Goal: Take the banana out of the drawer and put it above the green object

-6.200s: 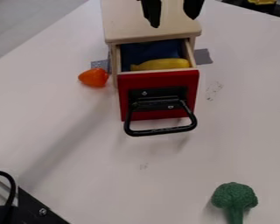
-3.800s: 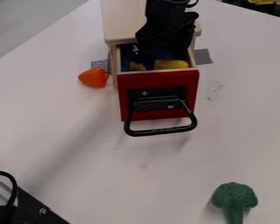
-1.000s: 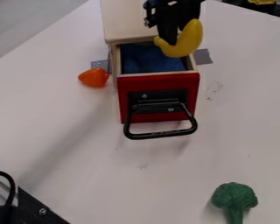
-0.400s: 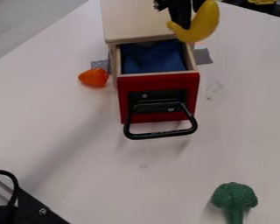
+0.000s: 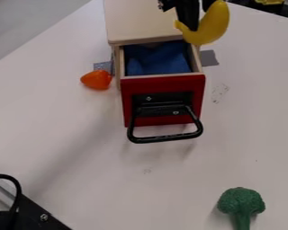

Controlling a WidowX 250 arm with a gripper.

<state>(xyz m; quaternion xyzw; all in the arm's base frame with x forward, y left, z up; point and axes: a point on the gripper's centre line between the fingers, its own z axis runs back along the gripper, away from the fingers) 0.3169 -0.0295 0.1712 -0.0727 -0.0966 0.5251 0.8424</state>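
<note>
At the top edge of the camera view, right of centre, my gripper (image 5: pixel 200 20) is shut on the yellow banana (image 5: pixel 211 26). Both hang above the back right part of the open drawer (image 5: pixel 163 99), which has a red front and a black handle. Blue cloth lies inside the drawer. The green broccoli (image 5: pixel 240 203) rests on the table at the lower right, well apart from the banana.
An orange toy (image 5: pixel 96 79) lies left of the drawer. The wooden cabinet (image 5: pixel 140 22) stands behind it, with grey tape at both sides. A black device with a cable (image 5: pixel 27 214) occupies the lower left corner.
The gripper went down into the drawer, took hold of the banana and lifted it out. Since then both have moved up and to the right, only slightly in the last moment.
</note>
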